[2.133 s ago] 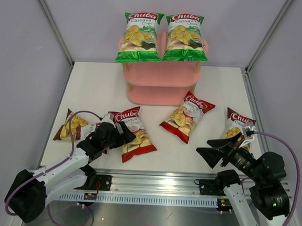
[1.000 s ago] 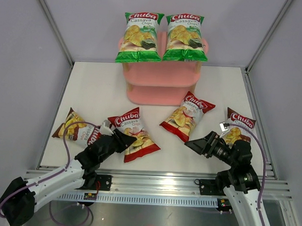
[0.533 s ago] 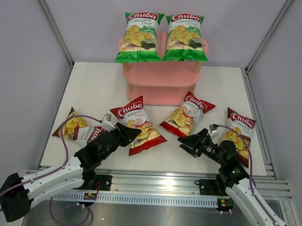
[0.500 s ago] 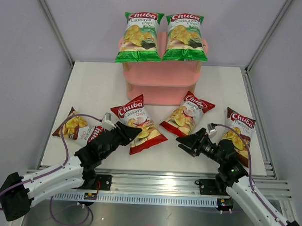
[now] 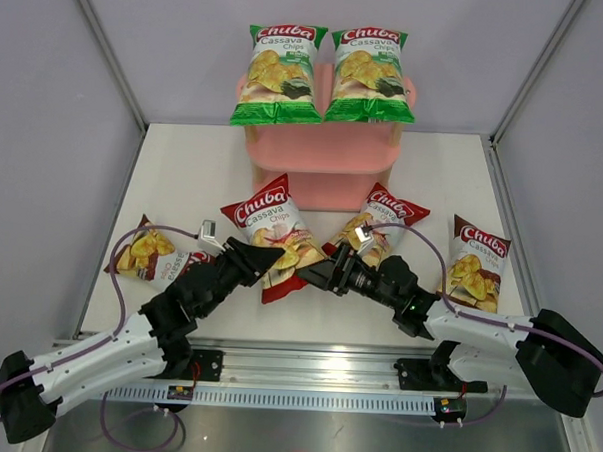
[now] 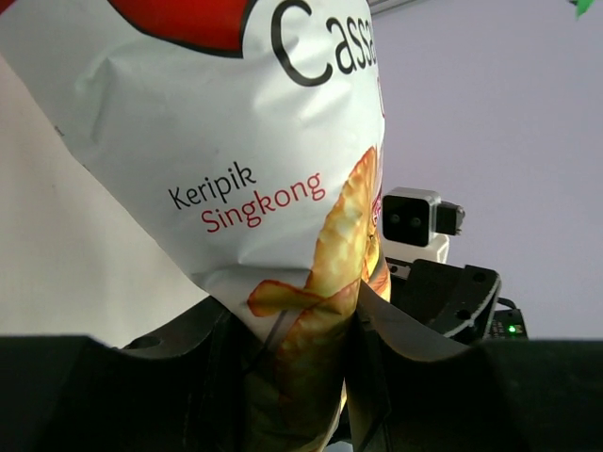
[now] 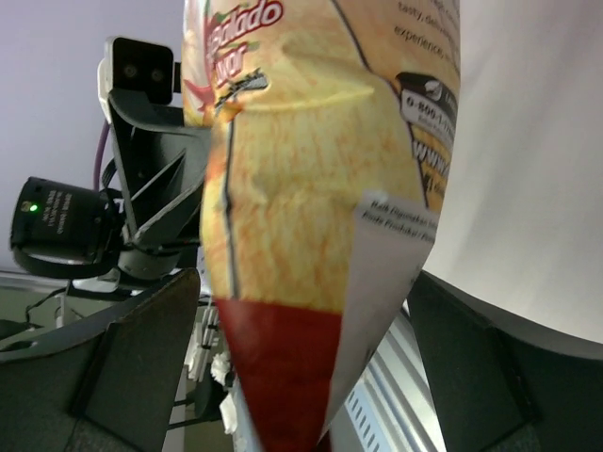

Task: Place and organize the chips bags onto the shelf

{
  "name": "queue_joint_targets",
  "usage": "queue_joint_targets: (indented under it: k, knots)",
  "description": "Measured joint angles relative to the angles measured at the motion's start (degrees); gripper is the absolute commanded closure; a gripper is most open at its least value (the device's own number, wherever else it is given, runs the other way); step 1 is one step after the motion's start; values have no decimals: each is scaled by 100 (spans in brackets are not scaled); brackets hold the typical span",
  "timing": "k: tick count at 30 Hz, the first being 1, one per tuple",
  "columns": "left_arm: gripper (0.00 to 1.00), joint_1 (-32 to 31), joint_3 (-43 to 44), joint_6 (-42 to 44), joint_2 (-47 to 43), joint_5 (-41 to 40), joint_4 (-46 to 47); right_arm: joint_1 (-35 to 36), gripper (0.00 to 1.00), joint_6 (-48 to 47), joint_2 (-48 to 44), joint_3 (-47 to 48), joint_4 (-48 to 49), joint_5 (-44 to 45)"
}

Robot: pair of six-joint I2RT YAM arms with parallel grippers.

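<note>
You have the left gripper (image 5: 267,259) pinching the lower end of one red chips bag (image 5: 270,223), which sits tilted just at 6 o'clock of the shelf (image 5: 320,163), while your right gripper (image 5: 312,275), at the bag's 5 o'clock, stands with jaws spread wide either side of that same end.

Overhead looks down; wrist views close, seemingly sharing red bag (image 5: 269,225).
</note>
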Motion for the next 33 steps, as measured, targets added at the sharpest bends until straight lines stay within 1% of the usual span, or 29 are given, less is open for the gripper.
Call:
queue_joint_targets:
  k: [3,7,8,10,11,12,13,15,16,17,18,19,20,22,24,26,27,29,33]
  knots:
    - [74,-2,0,-63,-90,31,-17,146,3,-116,424,149,304,175]
    - [72,-2,15,-103,-153,50,-166,243,12,-208,614,190,514,348]
    - [71,0,33,-105,-162,52,-210,262,17,-236,625,190,535,382]
    - [68,0,50,-105,-168,85,-223,284,24,-313,623,190,579,424]
    - [67,0,57,-105,-166,98,-232,295,32,-348,621,190,588,446]
    - [64,0,63,-105,-160,118,-234,306,35,-396,612,190,588,457]
    - [59,4,72,-103,-151,138,-229,310,38,-431,599,188,588,483]
    - [54,22,98,-85,-122,149,-214,313,46,-494,542,177,588,577]
    - [50,22,116,-70,-120,155,-225,313,48,-518,505,168,590,608]
    - [48,22,140,-44,-133,168,-256,313,51,-544,455,153,608,658]
    - [46,20,164,-4,-151,188,-286,313,56,-564,409,133,654,710]
    - [44,17,192,46,-184,199,-337,313,57,-590,372,122,682,741]
    - [40,9,219,94,-236,205,-413,313,59,-614,339,120,719,756]
    - [36,2,282,221,-376,208,-612,332,70,-662,286,114,802,800]
    - [34,-2,369,330,-483,186,-789,339,77,-719,243,111,850,868]
    - [30,-2,455,433,-581,136,-1010,339,80,-800,199,111,863,955]
    - [24,-2,476,481,-627,109,-1093,339,80,-846,184,111,863,1008]
    - [17,0,538,568,-737,17,-1357,339,82,-949,157,111,857,1069]
    - [11,-2,645,664,-1012,-227,-1937,337,84,-1215,-15,90,708,1204]
